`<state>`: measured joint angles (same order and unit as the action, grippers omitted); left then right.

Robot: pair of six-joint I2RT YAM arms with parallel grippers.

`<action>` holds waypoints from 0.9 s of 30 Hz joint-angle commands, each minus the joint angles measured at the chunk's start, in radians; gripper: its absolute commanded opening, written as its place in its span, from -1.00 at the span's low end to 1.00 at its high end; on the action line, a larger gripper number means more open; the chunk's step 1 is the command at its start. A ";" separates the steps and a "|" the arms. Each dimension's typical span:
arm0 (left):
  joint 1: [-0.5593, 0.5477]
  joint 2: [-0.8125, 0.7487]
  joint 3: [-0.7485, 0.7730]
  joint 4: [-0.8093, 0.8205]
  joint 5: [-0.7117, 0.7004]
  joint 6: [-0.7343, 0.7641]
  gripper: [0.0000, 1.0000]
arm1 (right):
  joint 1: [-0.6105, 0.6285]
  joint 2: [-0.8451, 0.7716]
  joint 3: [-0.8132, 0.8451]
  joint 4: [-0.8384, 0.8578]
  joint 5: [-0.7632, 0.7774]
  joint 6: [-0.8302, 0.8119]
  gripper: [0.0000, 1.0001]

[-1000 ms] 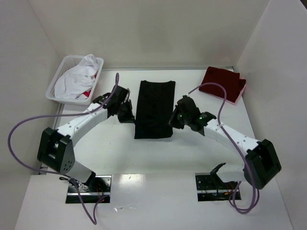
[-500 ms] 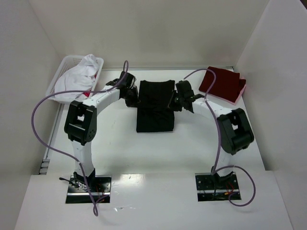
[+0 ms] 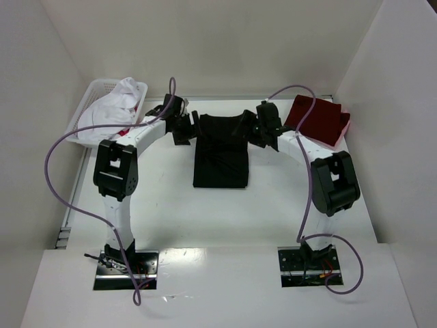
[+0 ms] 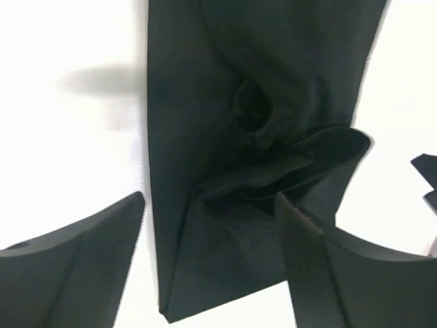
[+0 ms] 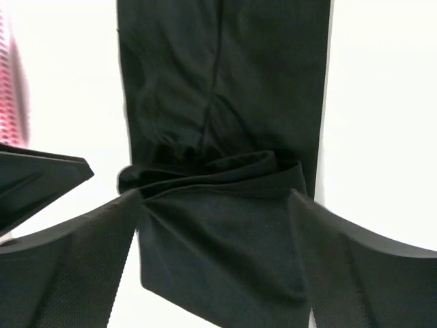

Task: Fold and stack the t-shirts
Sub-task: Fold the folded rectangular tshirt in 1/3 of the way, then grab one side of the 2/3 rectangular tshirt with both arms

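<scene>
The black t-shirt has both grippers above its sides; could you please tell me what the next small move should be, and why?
Probably bring both sets of jaws to the far corners. The black t-shirt lies as a long strip; the left gripper and right gripper stand open above its sides, short of the far edge, nothing pinched yet.

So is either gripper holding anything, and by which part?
Nothing: left gripper and right gripper stand open above the sides of the black cloth t-shirt.
</scene>
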<state>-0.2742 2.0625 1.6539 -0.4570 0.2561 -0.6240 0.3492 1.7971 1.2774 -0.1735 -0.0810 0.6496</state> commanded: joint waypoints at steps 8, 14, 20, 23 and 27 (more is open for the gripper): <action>-0.033 -0.301 -0.313 0.137 0.202 0.026 0.46 | -0.004 -0.244 -0.240 0.043 -0.043 0.020 0.58; -0.036 -0.363 -0.525 0.112 0.180 -0.007 0.82 | 0.017 -0.343 -0.407 -0.009 -0.080 0.029 0.66; -0.036 -0.363 -0.607 0.109 0.170 -0.020 0.73 | 0.073 -0.350 -0.472 -0.009 -0.100 0.041 0.61; -0.036 -0.354 -0.634 0.139 0.195 -0.029 0.60 | 0.105 -0.316 -0.472 -0.021 -0.103 0.041 0.50; -0.036 -0.328 -0.646 0.177 0.206 -0.040 0.49 | 0.123 -0.266 -0.472 -0.021 -0.085 0.041 0.32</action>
<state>-0.3138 1.7240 1.0121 -0.3342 0.4311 -0.6471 0.4572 1.4964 0.8093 -0.1969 -0.1746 0.6902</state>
